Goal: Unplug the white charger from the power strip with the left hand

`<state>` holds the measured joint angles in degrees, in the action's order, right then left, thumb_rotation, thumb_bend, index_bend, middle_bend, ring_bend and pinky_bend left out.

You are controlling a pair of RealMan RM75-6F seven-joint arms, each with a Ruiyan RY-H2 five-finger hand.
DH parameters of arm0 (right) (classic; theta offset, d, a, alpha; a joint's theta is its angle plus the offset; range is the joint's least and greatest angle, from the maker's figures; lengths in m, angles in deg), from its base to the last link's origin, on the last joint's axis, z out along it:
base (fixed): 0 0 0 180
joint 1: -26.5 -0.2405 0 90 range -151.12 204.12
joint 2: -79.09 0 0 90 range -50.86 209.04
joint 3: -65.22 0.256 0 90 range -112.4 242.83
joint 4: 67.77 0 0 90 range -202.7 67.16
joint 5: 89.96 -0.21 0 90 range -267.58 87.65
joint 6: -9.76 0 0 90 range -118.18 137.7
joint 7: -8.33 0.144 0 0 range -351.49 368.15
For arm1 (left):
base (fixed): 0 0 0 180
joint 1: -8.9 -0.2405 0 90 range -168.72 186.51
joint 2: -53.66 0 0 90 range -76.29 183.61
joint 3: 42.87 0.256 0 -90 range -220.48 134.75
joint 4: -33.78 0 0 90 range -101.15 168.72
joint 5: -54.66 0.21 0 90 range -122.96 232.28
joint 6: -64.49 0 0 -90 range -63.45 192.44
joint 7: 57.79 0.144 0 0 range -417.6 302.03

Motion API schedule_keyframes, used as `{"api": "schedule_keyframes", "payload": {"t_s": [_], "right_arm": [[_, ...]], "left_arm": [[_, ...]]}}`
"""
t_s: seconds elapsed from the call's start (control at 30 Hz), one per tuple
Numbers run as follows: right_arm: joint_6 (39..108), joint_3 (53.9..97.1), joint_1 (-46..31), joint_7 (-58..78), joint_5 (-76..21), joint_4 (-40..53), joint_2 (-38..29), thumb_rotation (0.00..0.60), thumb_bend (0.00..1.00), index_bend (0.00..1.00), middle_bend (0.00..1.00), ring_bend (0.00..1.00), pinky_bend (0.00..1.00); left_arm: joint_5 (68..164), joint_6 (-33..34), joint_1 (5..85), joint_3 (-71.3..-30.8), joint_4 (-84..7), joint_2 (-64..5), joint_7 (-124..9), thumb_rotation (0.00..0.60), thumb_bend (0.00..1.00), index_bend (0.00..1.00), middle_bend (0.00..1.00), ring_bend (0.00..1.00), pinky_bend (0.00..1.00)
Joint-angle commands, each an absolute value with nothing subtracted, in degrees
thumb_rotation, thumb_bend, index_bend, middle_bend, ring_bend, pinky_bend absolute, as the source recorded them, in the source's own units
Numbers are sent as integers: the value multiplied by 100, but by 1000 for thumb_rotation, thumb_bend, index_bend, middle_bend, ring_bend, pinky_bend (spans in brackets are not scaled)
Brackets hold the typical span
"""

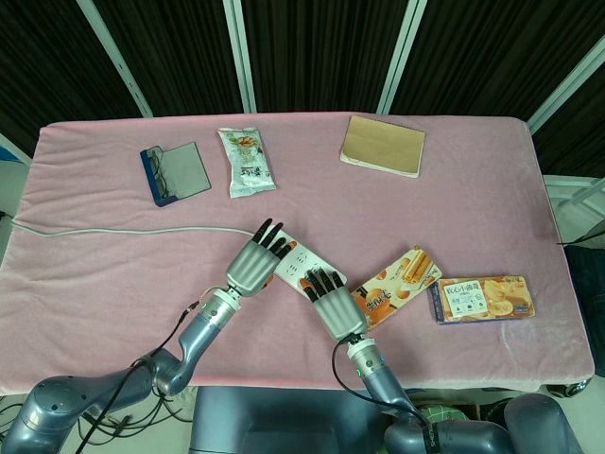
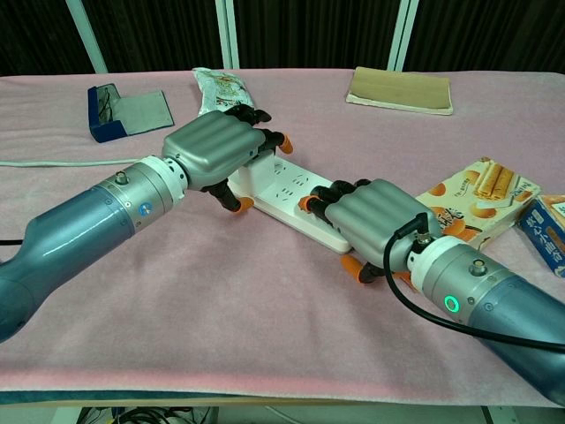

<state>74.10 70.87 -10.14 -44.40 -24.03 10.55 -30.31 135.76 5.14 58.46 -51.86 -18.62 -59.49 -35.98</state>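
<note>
Near the front centre of the pink-covered desk (image 1: 113,284), as seen from the head view, a white power strip (image 1: 304,266) is laid diagonally, its pale cable (image 1: 113,229) trailing off to the left edge. Its two ends are covered by the left robot hand (image 1: 255,262) and the right robot hand (image 1: 330,300), both palm down. The white charger cannot be made out here. From the chest view, the strip's sockets (image 2: 287,181) are shown bare between the hands; the left robot hand (image 2: 216,152) is curled over the far end, and whether anything is pinched cannot be told. The right robot hand (image 2: 371,216) is pressed flat on the near end.
</note>
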Motion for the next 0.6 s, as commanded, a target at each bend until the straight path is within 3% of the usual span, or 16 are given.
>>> {"api": "schedule_keyframes", "payload": {"t_s": [0.03, 0.6], "right_arm": [[7411, 7083, -1015, -4443, -2400, 1056, -3030, 600, 405, 154, 79, 71, 165], [7415, 7090, -1018, -4483, -2437, 1061, -3038, 600, 404, 153, 79, 71, 166]], "left_arm": [[13574, 516, 5842, -5185, -1854, -5949, -3597, 600, 253, 210, 247, 0, 0], [13552, 499, 5839, -5226, -1896, -5916, -3557, 600, 254, 210, 243, 0, 0]]}}
